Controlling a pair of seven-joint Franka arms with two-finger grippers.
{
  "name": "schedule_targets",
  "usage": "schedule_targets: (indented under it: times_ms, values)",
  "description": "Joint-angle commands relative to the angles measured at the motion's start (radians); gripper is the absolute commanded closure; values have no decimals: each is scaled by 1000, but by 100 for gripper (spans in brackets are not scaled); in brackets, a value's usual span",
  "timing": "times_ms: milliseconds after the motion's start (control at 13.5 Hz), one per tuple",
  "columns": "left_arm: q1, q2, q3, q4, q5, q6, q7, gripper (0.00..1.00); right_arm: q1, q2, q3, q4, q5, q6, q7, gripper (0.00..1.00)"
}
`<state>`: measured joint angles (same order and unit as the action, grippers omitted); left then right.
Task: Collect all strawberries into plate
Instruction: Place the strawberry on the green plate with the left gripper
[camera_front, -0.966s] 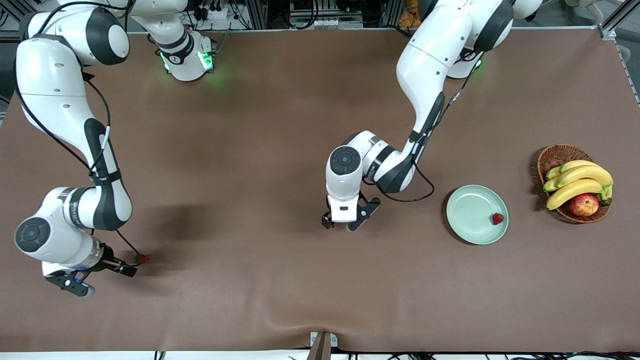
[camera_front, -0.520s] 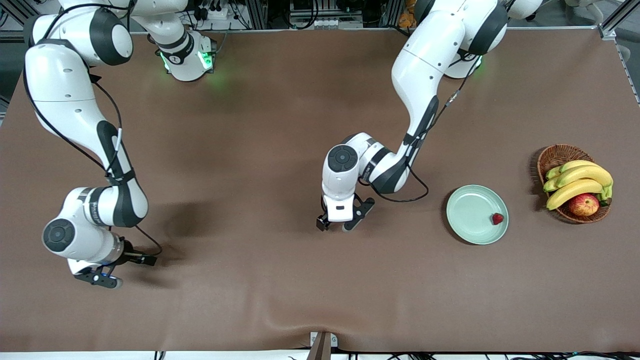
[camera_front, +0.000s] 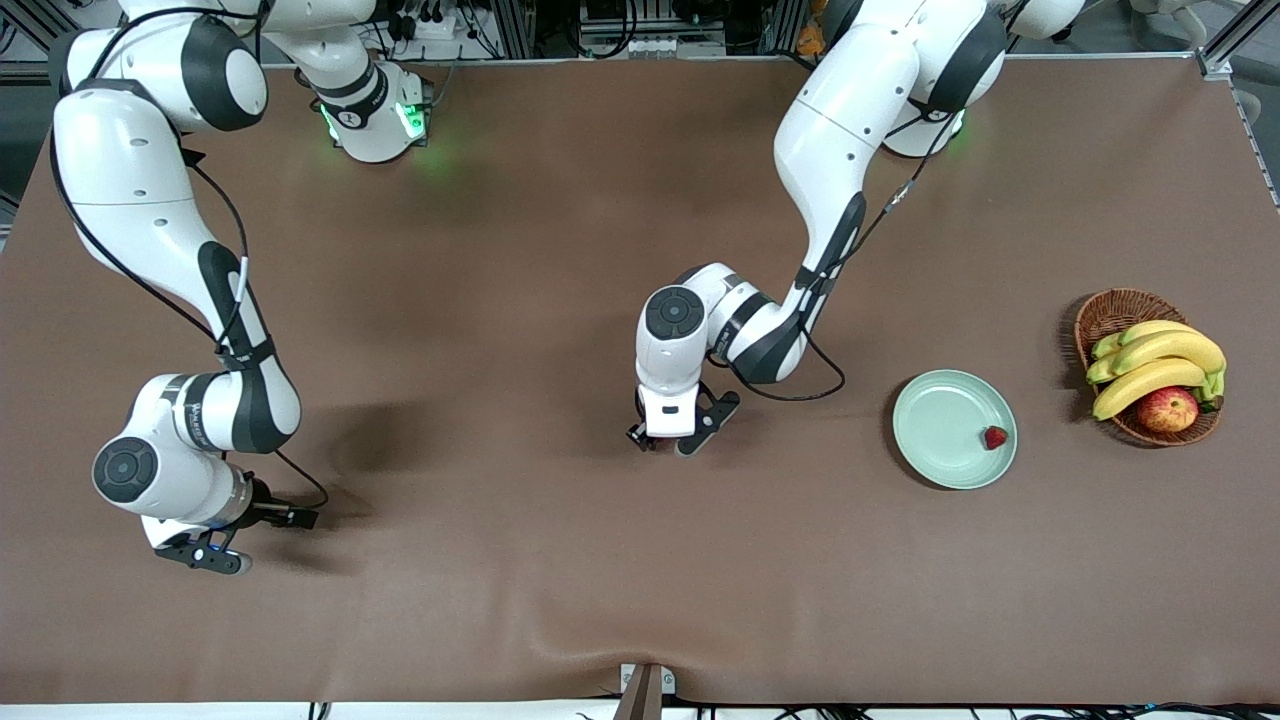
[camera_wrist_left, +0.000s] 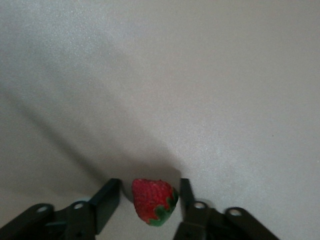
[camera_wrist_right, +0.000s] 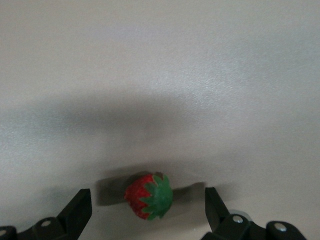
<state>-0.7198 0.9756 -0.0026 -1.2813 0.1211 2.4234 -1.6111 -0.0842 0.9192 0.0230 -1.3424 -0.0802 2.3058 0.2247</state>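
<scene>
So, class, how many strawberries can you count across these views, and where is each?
3. One on the plate at; one between the left gripper fingers; one between the right gripper fingers.

We see a pale mint-green plate (camera_front: 950, 430) holding a red strawberry (camera_front: 995, 437), a brown wicker basket (camera_front: 1115, 312) with yellow bananas (camera_front: 1160, 365), and a plain brown table (camera_front: 560, 250).

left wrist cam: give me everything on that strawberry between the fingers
The strawberry is small and red with a dimpled skin and a dark green leafy cap. It lies on the brown table between the fingers of the left gripper, with gaps on both sides, so nothing grips it yet. The front view hides it under the left arm's wrist.
</scene>
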Motion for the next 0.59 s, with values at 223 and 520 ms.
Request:
schedule_targets:
  times_ms: [223, 520]
  values:
    - [-4, -41, 13, 19, 23, -93, 118, 100, -11, -17, 8, -17, -20, 7, -7, 0]
    - [78, -196, 18, 2, 23, -297, 342, 100, -11, -13, 8, -20, -18, 35, -5, 0]
